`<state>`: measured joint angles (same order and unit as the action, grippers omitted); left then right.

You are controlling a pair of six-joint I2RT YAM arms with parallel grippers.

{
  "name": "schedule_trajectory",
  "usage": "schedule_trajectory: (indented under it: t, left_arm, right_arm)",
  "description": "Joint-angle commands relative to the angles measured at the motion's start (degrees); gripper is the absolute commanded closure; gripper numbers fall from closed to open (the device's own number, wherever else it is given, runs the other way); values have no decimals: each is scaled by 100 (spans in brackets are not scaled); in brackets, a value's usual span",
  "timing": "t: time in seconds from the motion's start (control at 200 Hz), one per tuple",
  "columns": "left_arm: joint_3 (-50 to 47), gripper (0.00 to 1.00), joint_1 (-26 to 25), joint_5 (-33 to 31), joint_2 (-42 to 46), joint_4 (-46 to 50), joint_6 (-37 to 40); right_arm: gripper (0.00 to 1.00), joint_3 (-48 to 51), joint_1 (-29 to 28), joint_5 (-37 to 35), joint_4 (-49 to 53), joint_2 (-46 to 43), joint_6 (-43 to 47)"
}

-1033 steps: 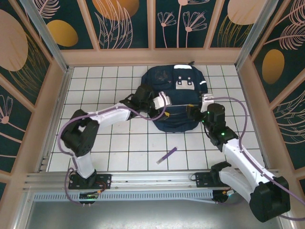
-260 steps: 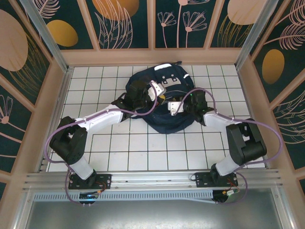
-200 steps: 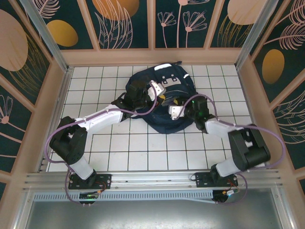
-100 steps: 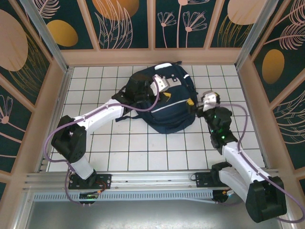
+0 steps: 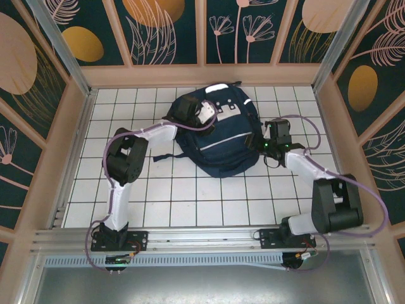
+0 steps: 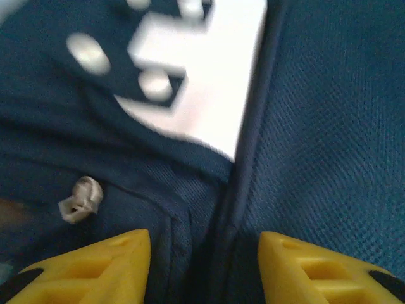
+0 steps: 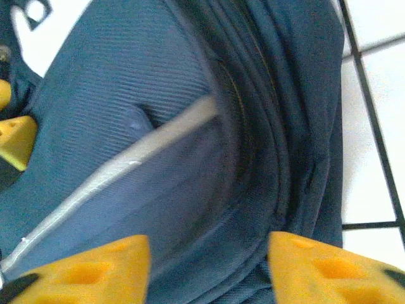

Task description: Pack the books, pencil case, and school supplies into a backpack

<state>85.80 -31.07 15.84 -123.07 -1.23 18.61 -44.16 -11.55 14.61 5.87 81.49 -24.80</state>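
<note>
Backpack: one (image 5: 224,136), lying just ahead of both my pairs of fingers.
Arms: two, my left arm (image 5: 149,134) and my right arm (image 5: 304,161).
Grippers: two, my left gripper (image 6: 204,259) and my right gripper (image 7: 209,266), one on each arm, each with its jaws apart.
Yellow fingers: four in all, two left fingers (image 6: 101,263) and two right fingers (image 7: 329,266).
White patches (image 5: 216,88): two on the backpack seen from above; one of them sits ahead of my left fingers.
Zip pull (image 6: 80,198): one, just ahead of the left one of my left fingers.
Reflective stripe (image 7: 120,161): one, slanting across ahead of my right fingers.
Tiled table (image 5: 158,190): one.
</note>
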Motion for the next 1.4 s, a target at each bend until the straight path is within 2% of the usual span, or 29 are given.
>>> schedule_trajectory:
  t: [0.0, 0.095, 0.225, 0.325, 0.47, 0.555, 0.666, 0.741, 0.801, 0.876, 0.931, 1.116, 1.221, 1.391]
  left_arm:
    - [-640, 53, -48, 439, 328, 11, -66]
    - [-1537, 54, -57, 775, 828, -266, -250]
    - [-2671, 57, -98, 1355, 1567, -537, -765]
    - [-3463, 58, -376, 1622, 2131, -940, -1124]
    - [-3554, 57, -867, 1698, 2649, -394, -899]
    - [-3280, 56, -905, 1323, 2892, 192, -635]
    - [-2828, 55, -909, 817, 3248, 755, 140]
    - [-2736, 52, -910, 842, 3316, 730, 720]
    - [-2735, 51, -930, 1058, 3232, 739, 1510]
    - [-2689, 47, -1122, 889, 3045, 692, 2309]
    - [-2551, 46, -1312, 607, 2842, 493, 2429]
    - [-1967, 43, -1897, 402, 2138, 698, 2826]
    - [-1939, 42, -2049, 378, 1972, 1000, 3020]
    - [-2194, 36, -2087, 192, 2013, 1017, 2714]
  right_arm:
    - [58, -477, 39, 391, -77, 514, 310]
    - [67, -625, 55, 609, -507, 1002, 428]
    - [72, -1064, 63, 1009, -886, 1666, 676]
    - [75, -1470, 52, 1421, -1158, 2139, 856]
    - [71, -2040, -30, 1582, -1376, 2625, 945]
    - [65, -2263, -107, 1521, -1392, 2679, 835]
    - [57, -2233, -138, 1315, -1180, 2365, 801]
    - [52, -2024, -136, 737, -801, 1899, 792]
    - [48, -1742, -107, 260, -523, 1520, 758]
    - [46, -1305, -58, 43, -296, 981, 757]
    - [46, -996, -26, -57, -119, 634, 766]
    - [44, -246, 53, -474, 268, -209, 731]
    - [43, -108, 64, -318, 399, -386, 664]
    - [42, -47, 51, 60, 717, -635, 505]
